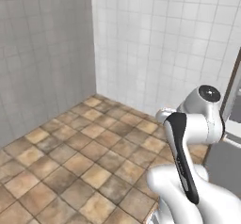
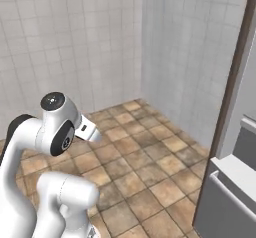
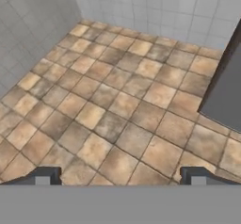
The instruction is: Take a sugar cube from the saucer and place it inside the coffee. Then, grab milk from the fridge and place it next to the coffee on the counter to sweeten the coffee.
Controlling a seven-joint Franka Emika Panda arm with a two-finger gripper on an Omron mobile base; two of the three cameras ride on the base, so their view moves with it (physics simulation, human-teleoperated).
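My gripper is open wide, its two dark fingertips far apart with nothing between them. It hangs above bare brown floor tiles and looks down toward a tiled room corner. A tall grey appliance front with a dark brown edge, which I take for the fridge, stands at the right of the right base view. Its grey side also reaches into the hand view, and its edge is at the right of the left base view. It looks open. The sugar cube, saucer, coffee, milk and counter are out of view.
White and grey tiled walls meet in a corner ahead. The brown tiled floor stretches out in front and to the left. My white arm is folded low in the foreground.
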